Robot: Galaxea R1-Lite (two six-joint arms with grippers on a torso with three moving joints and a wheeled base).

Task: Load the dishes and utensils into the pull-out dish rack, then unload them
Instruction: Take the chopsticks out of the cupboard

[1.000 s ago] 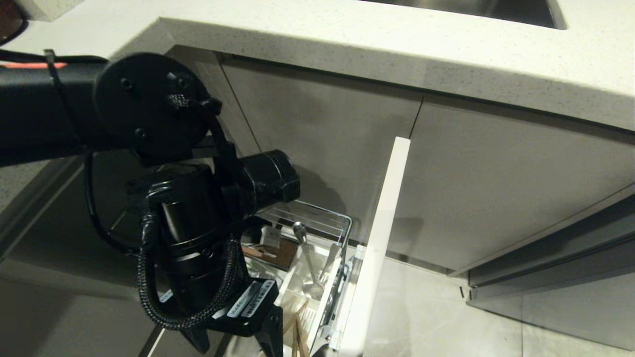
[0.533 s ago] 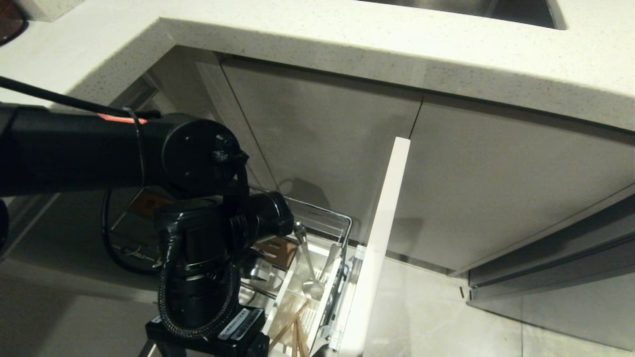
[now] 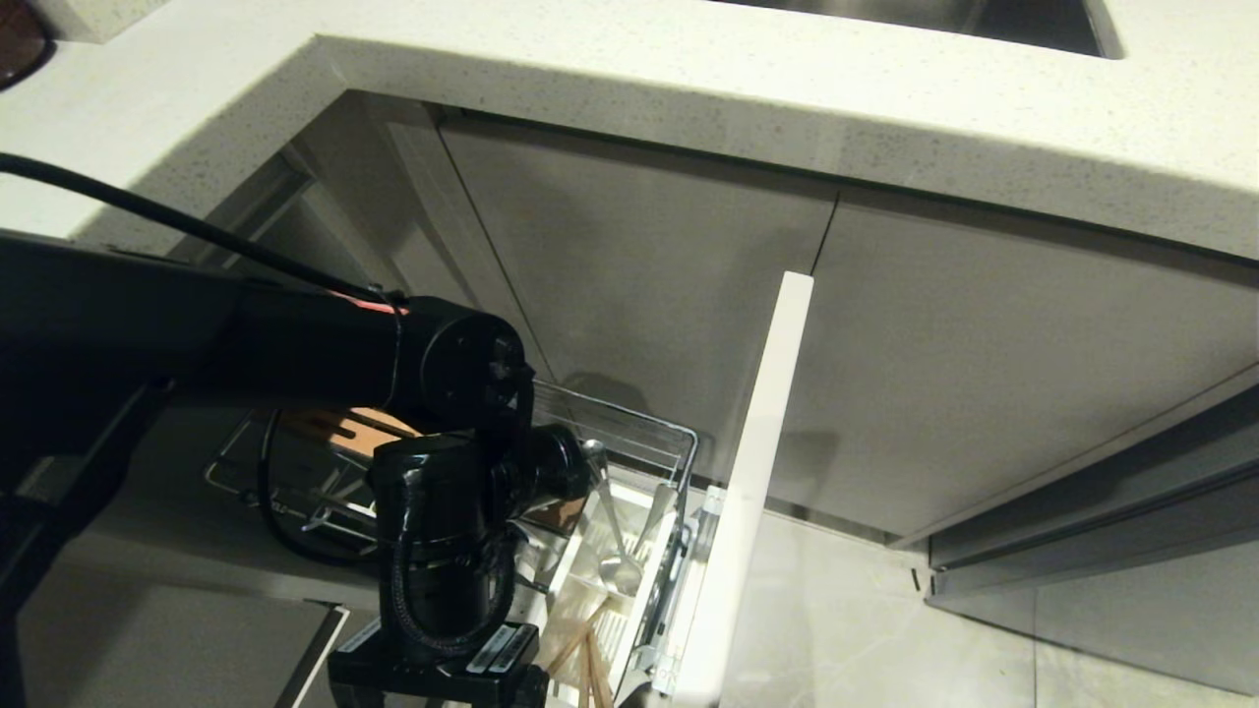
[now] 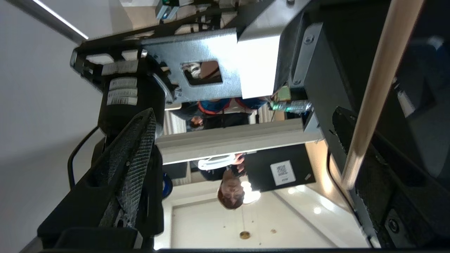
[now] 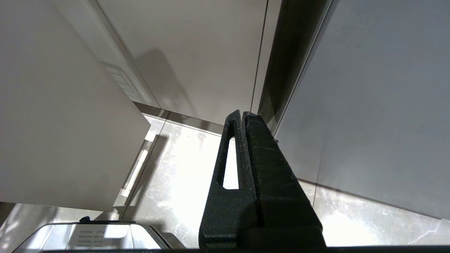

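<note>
The pull-out dish rack [image 3: 639,430] stands drawn out under the counter, its pale drawer front [image 3: 749,482] edge-on. In its white caddy [image 3: 578,568] lie silver utensils [image 3: 612,526], with wooden chopsticks [image 3: 582,657] at the near end. My left arm's wrist [image 3: 445,551] hangs over the rack, its fingers below the picture's edge. The left gripper [image 4: 242,112] is open wide, and a light wooden stick [image 4: 379,88] runs along one finger [image 4: 372,175], unclamped. The dishes are out of view. My right gripper [image 5: 242,116] is shut and empty, parked near the floor.
A pale stone counter [image 3: 689,88] overhangs grey cabinet doors [image 3: 984,374], with a steel sink's corner [image 3: 984,15] at the top. The rack's wooden strip [image 3: 344,425] shows behind my arm. Tiled floor [image 3: 866,629] lies right of the drawer front. A person [image 4: 205,189] stands behind the robot.
My left arm has swung down and to the right over the rack, uncovering the wooden strip and the cabinet side. The rack and its contents have not moved.
</note>
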